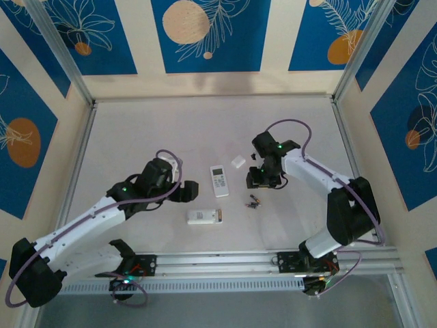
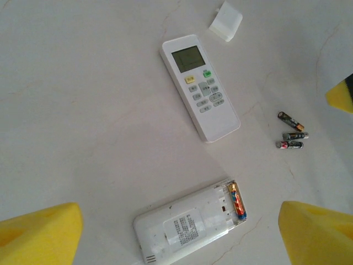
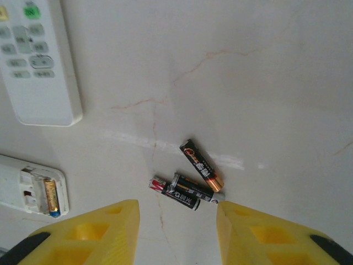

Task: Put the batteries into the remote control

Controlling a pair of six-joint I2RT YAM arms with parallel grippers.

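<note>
Looking at three loose batteries [image 3: 190, 185] lying bunched on the pale table [image 3: 276, 83]: thin short cells, mostly black, one showing red at an end, one ending in a copper-orange band, two lying side by side and touching, the third angling away from them. Seen from the top camera, lying as a small dark cluster [image 1: 254, 202] between the right hand [image 1: 263, 179] and the face-down remote [image 1: 203, 216], off to the near right of the face-up remote [image 1: 219, 181]. Finding a fourth cell [image 2: 237, 201], orange-gold with a blue tip, sitting crosswise in the open compartment at one end of the face-down remote, label side up. Noting a small white cover [image 2: 226, 21] lying apart beyond the face-up remote. Hovering the left hand [image 2: 176, 237] above the face-down remote, spread wide, yellow fingers [image 2: 38, 237] well apart and gripping nothing. Hanging the right hand just short of the loose cells, also open, yellow fingers [image 3: 94, 234] parted on either side of the cluster's near edge and touching none of them.
</note>
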